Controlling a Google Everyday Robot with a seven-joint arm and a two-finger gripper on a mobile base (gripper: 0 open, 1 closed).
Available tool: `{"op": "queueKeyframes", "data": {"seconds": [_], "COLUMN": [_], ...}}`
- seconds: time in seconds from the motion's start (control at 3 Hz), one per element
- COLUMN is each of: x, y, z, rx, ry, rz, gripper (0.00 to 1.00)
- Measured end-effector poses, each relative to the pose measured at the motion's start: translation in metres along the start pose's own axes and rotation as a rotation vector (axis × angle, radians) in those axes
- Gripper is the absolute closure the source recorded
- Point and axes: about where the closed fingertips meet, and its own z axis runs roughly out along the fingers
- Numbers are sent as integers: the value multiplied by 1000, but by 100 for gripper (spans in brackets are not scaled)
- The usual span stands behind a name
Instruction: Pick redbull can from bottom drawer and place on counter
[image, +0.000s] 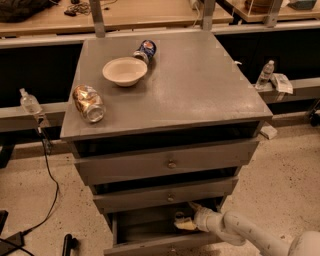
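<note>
The bottom drawer (142, 231) of the grey cabinet is pulled open, and its inside is dark. My gripper (186, 220) is inside it at the right, reaching in from the lower right on the white arm (240, 232). The redbull can shows partly; it is in the drawer, just left of the gripper. The counter (200, 87) is the grey top of the cabinet, above the drawers.
On the counter stand a cream bowl (125, 71), a gold-brown can (89, 103) lying at the left edge, and a blue can (145, 50) lying behind the bowl. The two upper drawers stick out slightly. Water bottles (30, 104) (266, 74) stand on the side ledges. A black cable (50, 185) lies on the floor at left.
</note>
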Motion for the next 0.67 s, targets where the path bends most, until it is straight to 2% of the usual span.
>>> {"op": "queueKeyframes", "data": {"seconds": [0.33,0.67], "x": [1,-1], "y": [2,6], "z": [2,2], "rx": [-21,-52], "ry": [0,-19], "rz": [-15,-37], "gripper": [49,80]}}
